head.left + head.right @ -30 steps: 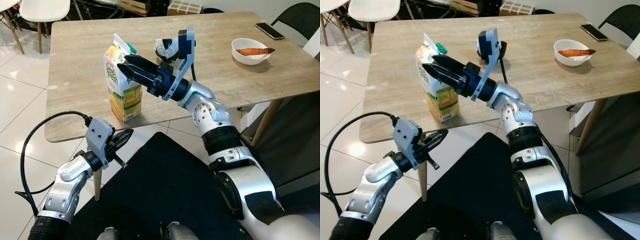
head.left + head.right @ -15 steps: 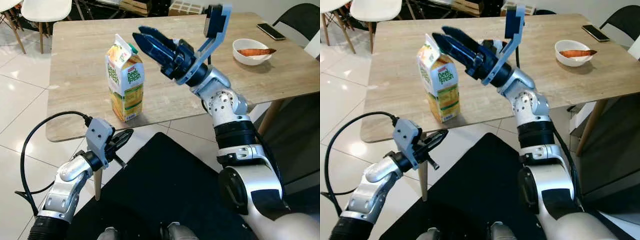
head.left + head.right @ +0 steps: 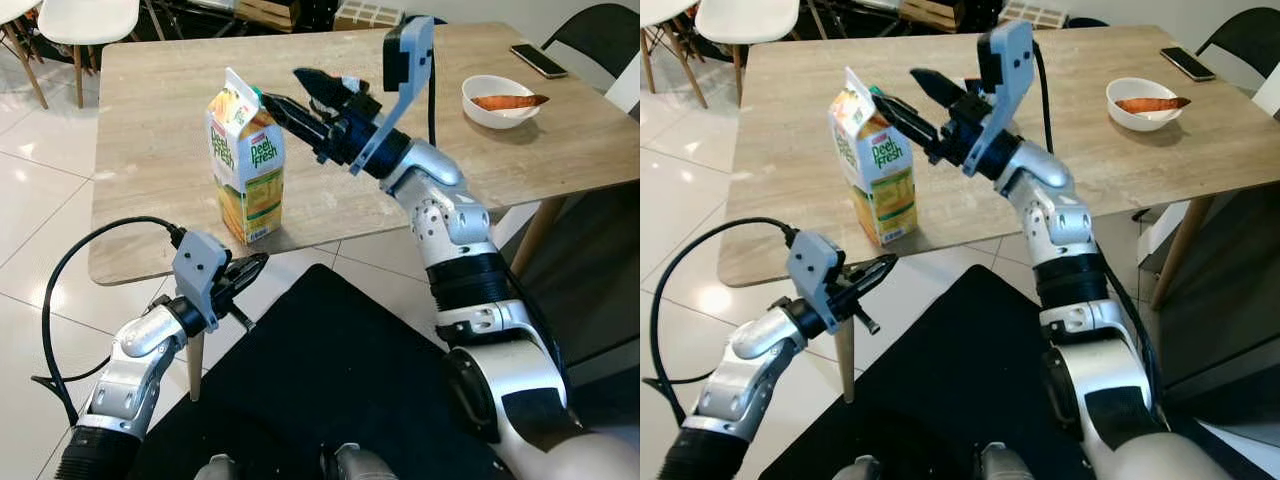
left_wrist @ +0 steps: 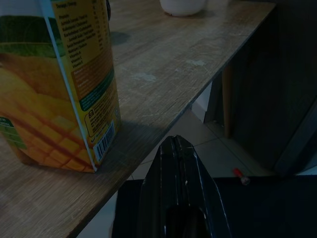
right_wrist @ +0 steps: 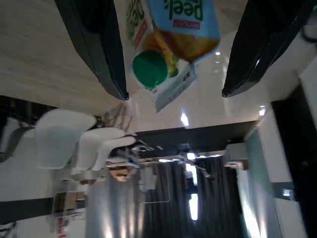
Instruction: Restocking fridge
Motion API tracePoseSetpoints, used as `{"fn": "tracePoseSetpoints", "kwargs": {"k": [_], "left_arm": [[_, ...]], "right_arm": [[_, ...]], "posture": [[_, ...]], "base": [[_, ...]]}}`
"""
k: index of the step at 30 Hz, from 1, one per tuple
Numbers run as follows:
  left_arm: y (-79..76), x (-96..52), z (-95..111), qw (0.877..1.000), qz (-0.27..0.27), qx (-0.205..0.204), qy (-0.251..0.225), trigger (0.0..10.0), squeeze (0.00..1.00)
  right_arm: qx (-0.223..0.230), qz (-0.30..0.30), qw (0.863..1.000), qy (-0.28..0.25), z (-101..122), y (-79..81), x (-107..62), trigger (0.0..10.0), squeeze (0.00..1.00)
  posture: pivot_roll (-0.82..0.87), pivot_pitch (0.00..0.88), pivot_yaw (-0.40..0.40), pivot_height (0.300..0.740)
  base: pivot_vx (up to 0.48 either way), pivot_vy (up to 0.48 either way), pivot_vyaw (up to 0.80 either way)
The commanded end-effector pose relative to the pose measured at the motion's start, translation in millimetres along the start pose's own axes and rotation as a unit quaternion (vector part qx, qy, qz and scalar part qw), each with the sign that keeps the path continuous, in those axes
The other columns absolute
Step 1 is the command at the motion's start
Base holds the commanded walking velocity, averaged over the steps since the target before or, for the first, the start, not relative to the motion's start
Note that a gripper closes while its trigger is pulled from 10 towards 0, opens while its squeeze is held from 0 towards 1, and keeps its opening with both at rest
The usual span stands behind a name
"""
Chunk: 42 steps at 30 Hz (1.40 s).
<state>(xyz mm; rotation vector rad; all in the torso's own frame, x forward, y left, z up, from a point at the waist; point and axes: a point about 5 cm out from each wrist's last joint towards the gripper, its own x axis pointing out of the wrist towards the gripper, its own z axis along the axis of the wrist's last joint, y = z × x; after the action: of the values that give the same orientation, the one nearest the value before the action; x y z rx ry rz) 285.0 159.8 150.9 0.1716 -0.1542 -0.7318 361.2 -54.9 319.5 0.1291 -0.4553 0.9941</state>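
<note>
Juice carton [image 3: 246, 165]: stands upright near the front edge of the wooden table [image 3: 150, 120], toward its left end. It is yellow and orange, with a blue-edged label, a green screw cap [image 5: 150, 70] on the sloped top and a barcode low on one side.

Right gripper [image 3: 292, 97]: raised over the table just beside the top of the carton, on its right side. The two black fingers [image 5: 99, 44] are spread apart and hold nothing. In the right wrist view the carton's folded top and green cap lie between the two fingertips, without touching either one.

Right arm: reaches forward and left from the robot's shoulder, with the wrist camera bracket standing up above the gripper.

Left gripper [image 3: 250, 268]: low, in front of the table's front edge and slightly above the level of the tabletop, pointing toward the carton. Its fingers [image 4: 181, 168] are pressed together with nothing between them. In the left wrist view the carton's lower corner and the table edge are ahead of the fingertips.

Bowl [image 3: 500, 101]: white, on the right part of the table, well apart from the carton, with an orange, elongated piece of food lying in it.

Phone [image 3: 539, 60]: dark, flat on the far right corner of the table, beyond the bowl.

Chairs [image 3: 88, 20]: white, behind the table's far left corner.

Floor: glossy white tiles, with a black mat [image 3: 330, 380] under the robot.
</note>
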Motion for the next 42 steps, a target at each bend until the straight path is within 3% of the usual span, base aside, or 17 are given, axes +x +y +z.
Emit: {"fn": "tracePoseSetpoints", "kwargs": {"k": [1, 6, 16, 34, 35, 36, 37, 38, 39, 41, 42], "left_arm": [[-5.4, -0.8, -8, 1.0, -0.006, -0.011, 0.015, 10.0, 0.0], [-5.2, -0.9, -8, 1.0, -0.006, -0.012, 0.016, 10.0, 0.0], [-5.0, -0.5, -10, 1.0, -0.007, -0.013, 0.02, 10.0, 0.0], [-6.1, -1.0, -10, 1.0, -0.007, -0.014, 0.022, 10.0, 0.0], [-5.9, -0.8, -10, 1.0, -0.008, -0.014, 0.022, 10.0, 0.0], [-5.7, -0.6, -10, 1.0, -0.009, -0.013, 0.023, 10.0, 0.0], [-5.6, -0.4, -10, 1.0, -0.009, -0.013, 0.023, 10.0, 0.0], [-5.6, -0.4, -10, 1.0, -0.009, -0.013, 0.023, 10.0, 0.0], [-5.7, -0.3, -10, 1.0, -0.01, -0.012, 0.023, 10.0, 0.0], [-5.7, -0.2, -10, 1.0, -0.01, -0.012, 0.023, 10.0, 0.0], [-5.7, -0.2, -10, 1.0, -0.01, -0.012, 0.023, 10.0, 0.0]], "right_arm": [[0.002, -0.025, 1.0, 0.014, -7, 0.9, -0.1, 10.0, 0.0], [0.001, -0.049, 0.999, 0.021, -11, 1.3, 2.1, 10.0, 0.0], [-0.014, -0.048, 0.997, 0.062, -34, 24.6, 17.6, 10.0, 0.0], [0.004, -0.049, 0.996, 0.068, -39, 33.9, 22.6, 10.0, 0.0], [0.011, -0.047, 0.996, 0.07, -40, 34.4, 22.1, 10.0, 0.14], [0.015, -0.045, 0.996, 0.071, -41, 34.5, 21.9, 10.0, 0.59], [0.014, -0.048, 0.996, 0.072, -41, 33.9, 21.8, 10.0, 0.64], [0.014, -0.048, 0.996, 0.072, -41, 33.9, 21.8, 10.0, 0.64], [0.003, -0.056, 0.996, 0.071, -41, 32.3, 22.3, 10.0, 0.55], [-0.001, -0.058, 0.996, 0.071, -41, 31.9, 22.6, 10.0, 0.55], [-0.004, -0.059, 0.996, 0.07, -40, 31.5, 23.4, 10.0, 0.19]], "posture": [[-0.08, 0.152, -0.033, 0.74], [-0.08, 0.152, -0.033, 0.74], [-0.08, 0.157, -0.033, 0.74], [-0.08, 0.158, -0.034, 0.74], [-0.08, 0.16, -0.031, 0.74], [-0.08, 0.159, -0.031, 0.74], [-0.08, 0.16, -0.031, 0.74], [-0.08, 0.16, -0.031, 0.74], [-0.08, 0.16, -0.031, 0.74], [-0.08, 0.16, -0.031, 0.74], [-0.08, 0.16, -0.031, 0.74]], "base": [[0.0, 0.0, 0.0], [0.0, 0.0, 0.0], [0.0, 0.0, 0.0], [0.0, 0.0, 0.0], [0.0, 0.0, 0.0], [0.0, 0.0, 0.0], [0.0, 0.0, 0.0], [0.0, 0.0, 0.0], [0.0, 0.0, 0.0], [0.0, 0.0, 0.0], [0.0, 0.0, 0.0]]}}
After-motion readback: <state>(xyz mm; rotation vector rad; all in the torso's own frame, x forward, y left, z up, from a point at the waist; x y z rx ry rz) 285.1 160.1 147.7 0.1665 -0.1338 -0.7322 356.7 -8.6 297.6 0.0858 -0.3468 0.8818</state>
